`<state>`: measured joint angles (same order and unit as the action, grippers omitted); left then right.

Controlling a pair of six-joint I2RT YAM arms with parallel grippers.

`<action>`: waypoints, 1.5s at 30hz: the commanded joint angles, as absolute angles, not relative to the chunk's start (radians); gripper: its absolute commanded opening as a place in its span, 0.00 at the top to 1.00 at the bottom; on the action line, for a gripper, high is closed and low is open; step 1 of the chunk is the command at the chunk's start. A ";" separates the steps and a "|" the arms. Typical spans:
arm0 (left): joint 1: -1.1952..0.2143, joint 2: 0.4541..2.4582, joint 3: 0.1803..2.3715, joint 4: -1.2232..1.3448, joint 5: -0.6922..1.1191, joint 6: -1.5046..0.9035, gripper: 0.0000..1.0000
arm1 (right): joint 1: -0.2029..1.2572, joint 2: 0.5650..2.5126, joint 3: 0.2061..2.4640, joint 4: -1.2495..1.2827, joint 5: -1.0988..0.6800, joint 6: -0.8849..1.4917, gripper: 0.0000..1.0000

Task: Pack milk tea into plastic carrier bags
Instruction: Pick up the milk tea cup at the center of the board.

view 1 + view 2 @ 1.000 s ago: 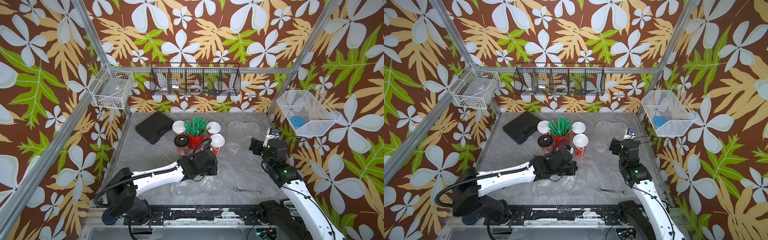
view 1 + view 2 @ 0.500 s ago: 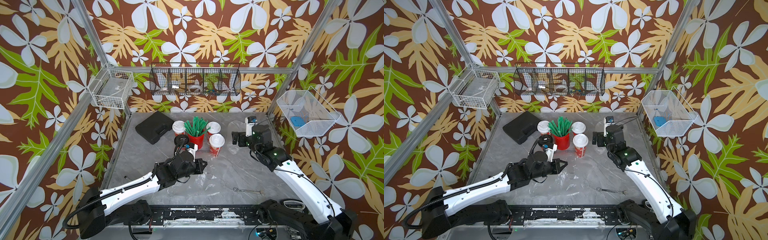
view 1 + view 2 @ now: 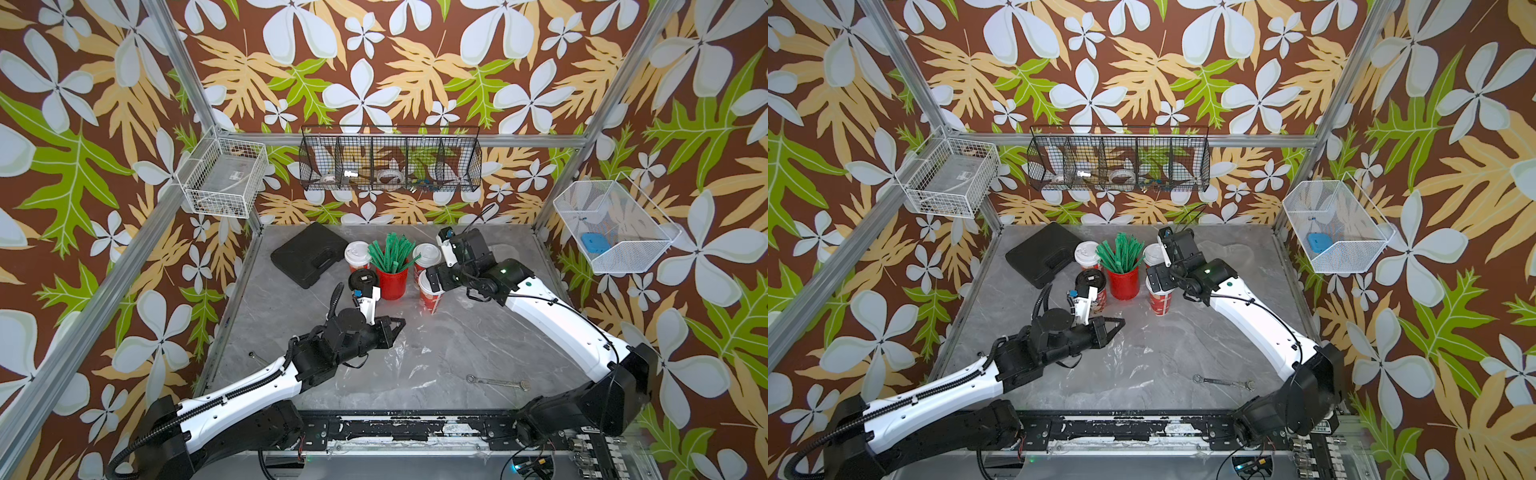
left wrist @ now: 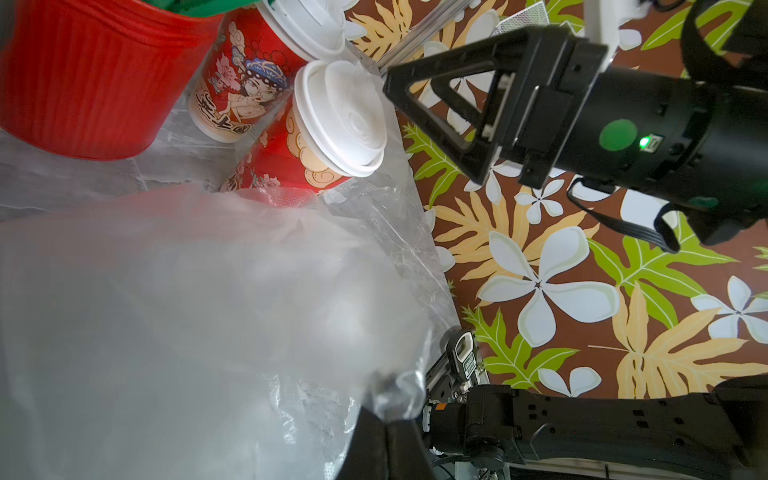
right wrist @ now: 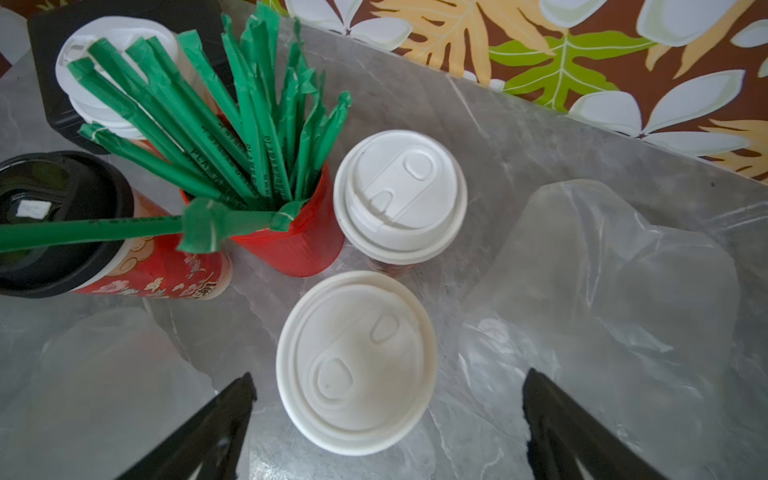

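If the right end effector [image 5: 390, 380], wide open and empty directly above the nearest white-lidded cup [image 5: 357, 361], closes on the dome lid rather than the paper wall, the lid may pop off. The tall cup could also tip into the second white-lidded cup [image 5: 399, 195] just behind it, or into the straw pot [image 3: 390, 282].

The left end effector [image 3: 394, 326] is fully closed, pinching an edge of a plastic bag [image 4: 208, 311] well above the table [image 3: 457, 353] (one layer or both, I cannot tell). The bag's mouth may therefore sag shut.

The cups stand upright around the pot, toward the back of the table. They are red printed paper, three white-lidded and one a black-lidded cup [image 3: 362, 280]. A second bag [image 5: 602, 270] lies crumpled beside them.
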<state>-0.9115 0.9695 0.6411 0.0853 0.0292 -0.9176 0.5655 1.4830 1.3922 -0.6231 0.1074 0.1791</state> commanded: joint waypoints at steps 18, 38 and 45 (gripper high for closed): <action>-0.902 0.851 0.565 0.123 -0.050 -0.936 1.00 | 0.585 1.610 1.476 -0.697 0.144 0.223 0.00; -0.902 0.847 0.537 0.149 -0.046 -0.960 1.00 | 0.584 1.636 1.461 -0.701 0.143 0.245 0.14; -0.902 0.836 0.527 0.152 -0.051 -0.968 1.00 | 0.584 1.638 1.454 -0.698 0.140 0.250 0.20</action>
